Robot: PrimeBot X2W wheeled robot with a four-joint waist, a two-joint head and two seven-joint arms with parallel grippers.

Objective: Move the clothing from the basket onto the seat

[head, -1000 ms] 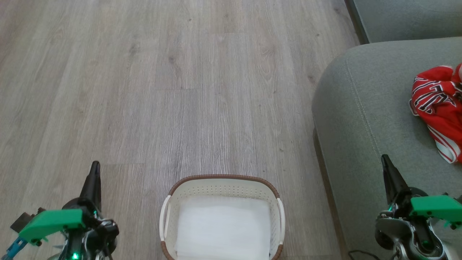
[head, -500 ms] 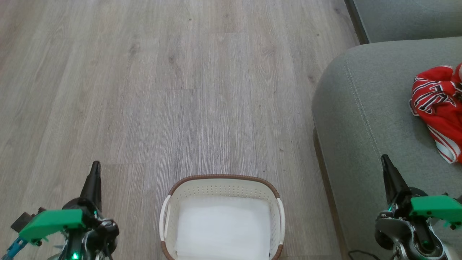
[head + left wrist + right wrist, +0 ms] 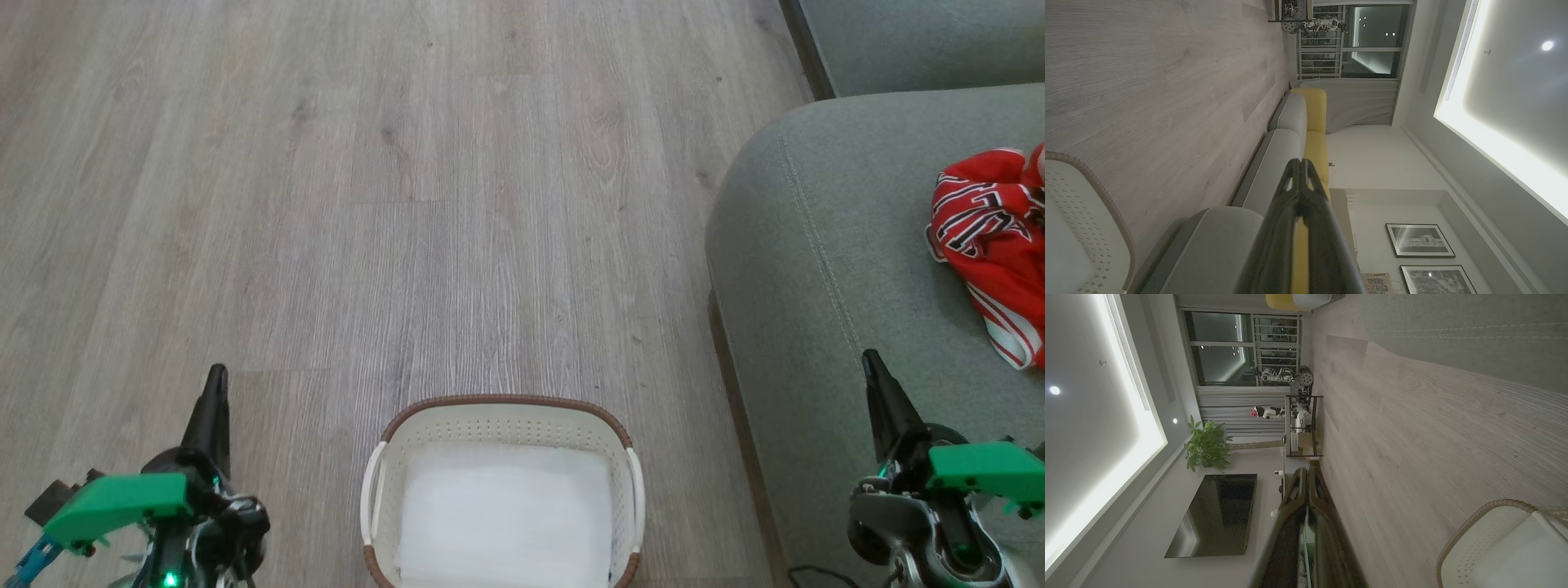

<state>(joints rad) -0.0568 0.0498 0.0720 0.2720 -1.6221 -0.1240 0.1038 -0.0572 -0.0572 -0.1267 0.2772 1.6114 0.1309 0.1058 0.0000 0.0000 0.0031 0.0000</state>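
Note:
The cream basket (image 3: 506, 412) with its brown rim stands on the floor at the bottom centre of the head view, holding just its white liner. Its rim also shows in the left wrist view (image 3: 1098, 192) and the right wrist view (image 3: 1478, 514). Red clothing (image 3: 992, 245) with black-and-white lettering and white stripes lies bunched on the grey-green seat (image 3: 824, 245) at the right edge. My left gripper (image 3: 215, 377) is shut and empty, left of the basket. Over the seat's front corner, my right gripper (image 3: 870, 361) is shut and empty too.
Wood-plank floor (image 3: 408, 204) stretches ahead and to the left. A further sofa section (image 3: 922, 41) sits at the top right. The left wrist view has grey and yellow sofa cushions (image 3: 1290, 134); a shelf unit (image 3: 1302, 424), a plant and a dark screen appear in the right wrist view.

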